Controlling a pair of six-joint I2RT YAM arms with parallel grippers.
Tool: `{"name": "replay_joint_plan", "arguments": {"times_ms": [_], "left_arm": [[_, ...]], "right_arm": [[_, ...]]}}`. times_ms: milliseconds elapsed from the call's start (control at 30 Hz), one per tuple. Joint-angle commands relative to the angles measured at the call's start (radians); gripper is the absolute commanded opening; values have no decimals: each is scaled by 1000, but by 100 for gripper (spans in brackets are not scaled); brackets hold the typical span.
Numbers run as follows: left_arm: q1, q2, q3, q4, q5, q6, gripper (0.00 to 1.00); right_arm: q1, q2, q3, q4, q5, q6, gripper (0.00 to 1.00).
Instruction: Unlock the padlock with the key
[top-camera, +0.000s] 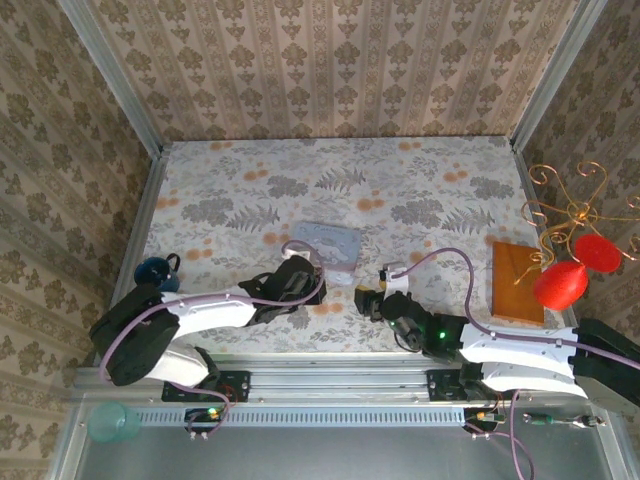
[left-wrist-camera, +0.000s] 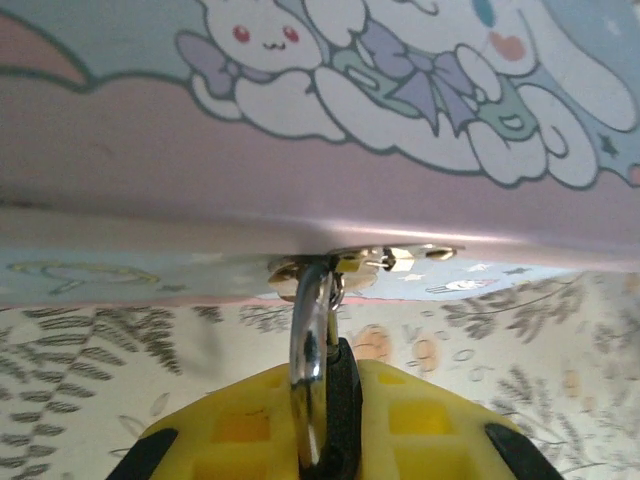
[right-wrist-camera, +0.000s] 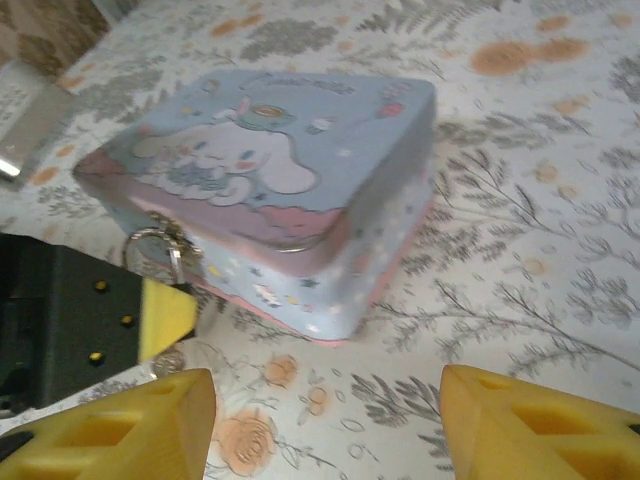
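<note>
The padlock (left-wrist-camera: 345, 395) is a small dark body with a silvery shackle (left-wrist-camera: 308, 360) hooked through the hasp at the front of the pale blue cartoon tin (right-wrist-camera: 290, 170). My left gripper (left-wrist-camera: 330, 410) is shut on it, the yellow fingers (left-wrist-camera: 230, 425) pressed against both sides of the body. From the right wrist, the left gripper's yellow finger (right-wrist-camera: 165, 315) shows below the shackle ring (right-wrist-camera: 150, 245). My right gripper (right-wrist-camera: 325, 425) stands open just in front of the tin's near corner, with only tablecloth between its fingers. The key is hidden from me.
The tin (top-camera: 330, 243) sits mid-table on the floral cloth, both grippers (top-camera: 300, 275) (top-camera: 375, 298) close before it. A blue cup (top-camera: 155, 270) stands at the left. A wooden block (top-camera: 517, 282) and a wire stand with red ornaments (top-camera: 560, 285) are on the right.
</note>
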Motion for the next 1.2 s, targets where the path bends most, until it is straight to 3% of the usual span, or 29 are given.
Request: {"name": "replay_joint_plan", "arguments": {"times_ms": [0, 233, 400, 667, 1000, 1167], "left_arm": [[-11, 14, 40, -42, -88, 65, 0], [-20, 71, 54, -80, -136, 96, 1], [-14, 66, 19, -29, -103, 87, 21], [19, -64, -11, -33, -84, 160, 41], [224, -358, -32, -183, 14, 322, 49], [388, -315, 36, -217, 194, 393, 53]], "right_arm": [[-6, 2, 47, -193, 69, 150, 62], [-12, 64, 65, -153, 31, 223, 63], [-12, 119, 108, -169, 12, 212, 63], [-12, 167, 118, -123, -16, 224, 63], [-7, 197, 118, -32, -102, 240, 62], [5, 276, 144, 43, -152, 262, 62]]}}
